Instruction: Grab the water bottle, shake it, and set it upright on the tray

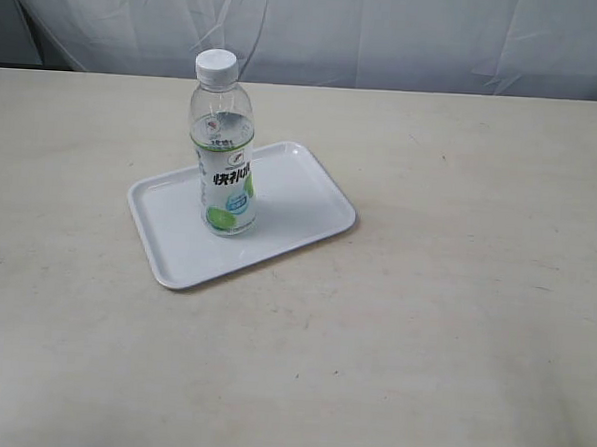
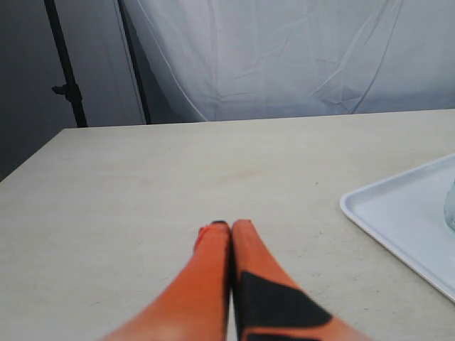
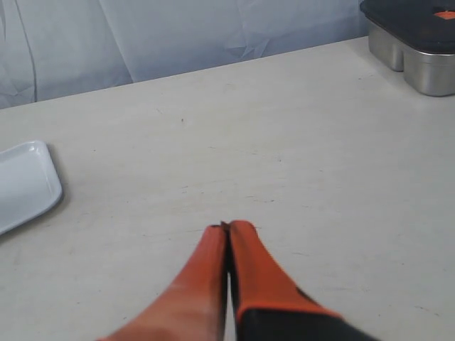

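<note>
The water bottle (image 1: 224, 144), clear with a white cap and a green and blue label, stands upright on the white tray (image 1: 310, 204) in the exterior view. Neither gripper shows in that view. In the left wrist view my left gripper (image 2: 230, 226) is shut, orange fingers pressed together over bare table; the tray's corner (image 2: 398, 213) lies off to one side, with a sliver of the bottle (image 2: 450, 206) at the frame's edge. My right gripper (image 3: 229, 227) is also shut and holds nothing, with a tray corner (image 3: 25, 181) apart from it.
The beige table (image 1: 454, 322) stretches around the tray. A white cloth backdrop (image 1: 389, 33) hangs behind it. A metal container with a dark lid (image 3: 416, 42) stands at the table's far corner in the right wrist view. A black stand pole (image 2: 65, 64) rises beyond the table's edge.
</note>
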